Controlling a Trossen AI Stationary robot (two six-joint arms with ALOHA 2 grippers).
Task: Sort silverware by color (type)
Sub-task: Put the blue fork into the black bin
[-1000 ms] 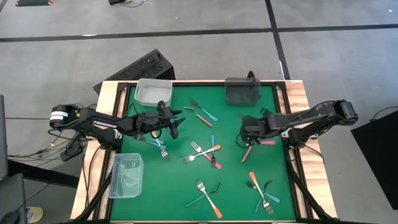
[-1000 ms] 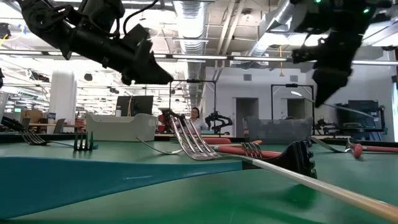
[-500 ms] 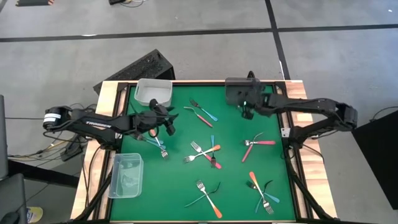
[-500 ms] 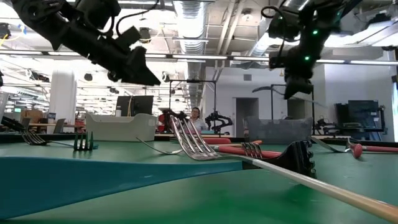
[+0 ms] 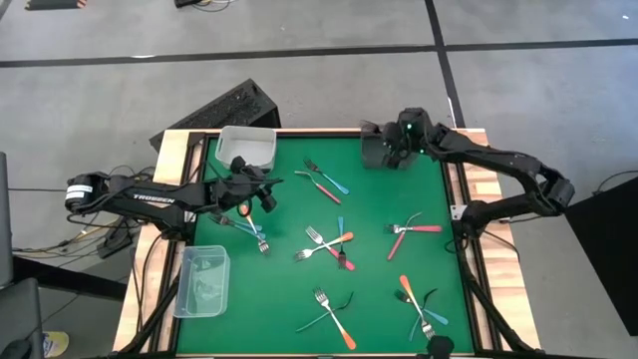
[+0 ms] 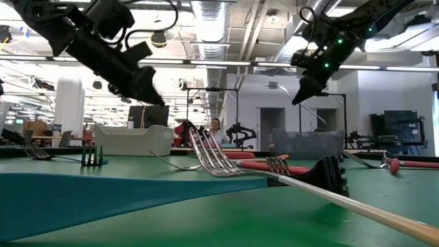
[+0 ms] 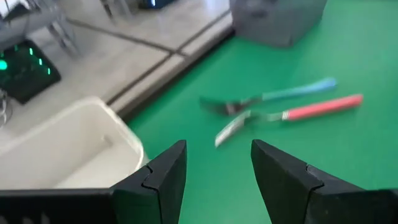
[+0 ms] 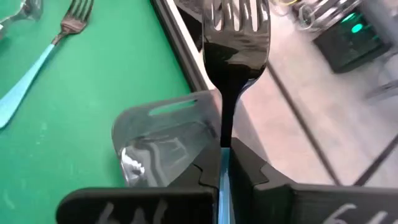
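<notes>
Hovering over the grey bin (image 5: 384, 150), the right gripper (image 8: 225, 149) is pinching a fork (image 8: 235, 37) — unseen from overhead; the left gripper (image 7: 217, 168) is gaping empty.

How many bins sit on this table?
3: a white bin at the top-left corner, a dark grey bin at the top edge, a clear bin low on the left edge.

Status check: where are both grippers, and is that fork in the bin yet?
Right gripper shut on black fork, above dark bin; not dropped. Left gripper open, empty, beside white bin. Nothing blocking.
</notes>
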